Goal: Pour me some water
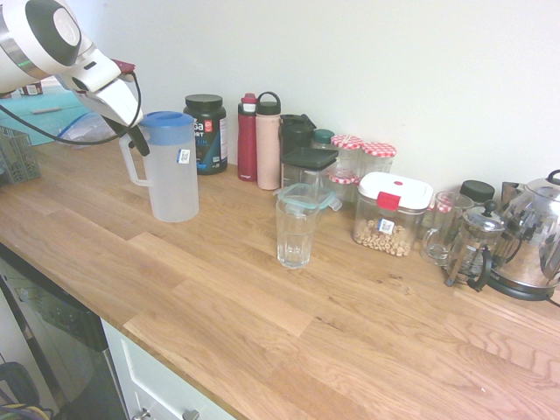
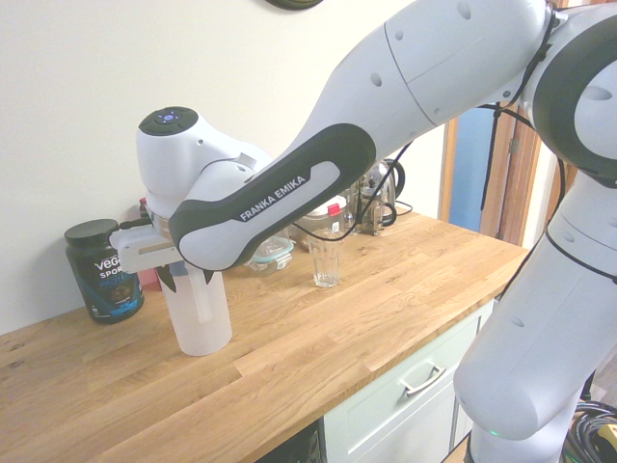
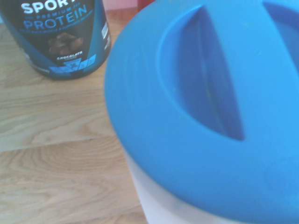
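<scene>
Lid (image 3: 205,116): blue, fills the wrist view, sits on the frosted pitcher (image 1: 172,179).
Pitcher: upright on the table (image 1: 262,315), in front of the protein tub (image 1: 206,133); water inside not discernible.
Gripper (image 1: 136,140): at the pitcher's handle (image 1: 131,166); not yet closed on it.
Glass (image 1: 295,232): upright, well apart from the pitcher.

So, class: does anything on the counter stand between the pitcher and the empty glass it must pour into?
Nothing visible does. Bare wooden counter lies between the pitcher and the glass; the bottles and jars stand behind, nearer the wall.
</scene>
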Motion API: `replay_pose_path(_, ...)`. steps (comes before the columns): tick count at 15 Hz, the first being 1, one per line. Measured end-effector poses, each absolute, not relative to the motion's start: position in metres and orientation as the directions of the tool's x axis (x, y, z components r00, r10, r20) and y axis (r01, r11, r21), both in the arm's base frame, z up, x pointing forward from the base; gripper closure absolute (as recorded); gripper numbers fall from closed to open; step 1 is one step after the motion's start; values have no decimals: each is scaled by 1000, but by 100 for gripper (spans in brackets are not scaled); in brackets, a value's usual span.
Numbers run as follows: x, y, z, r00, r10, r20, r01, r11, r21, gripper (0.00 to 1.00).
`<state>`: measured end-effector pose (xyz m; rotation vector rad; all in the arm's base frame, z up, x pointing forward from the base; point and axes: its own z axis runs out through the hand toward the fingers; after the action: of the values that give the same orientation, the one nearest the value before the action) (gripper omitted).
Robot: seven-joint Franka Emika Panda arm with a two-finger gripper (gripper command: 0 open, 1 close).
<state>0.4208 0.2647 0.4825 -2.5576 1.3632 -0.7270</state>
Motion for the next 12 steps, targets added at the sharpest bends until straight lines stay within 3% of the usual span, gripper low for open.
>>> replay_pose_path(12, 420, 261, 481, 460, -831, 314, -762, -551, -342, 100)
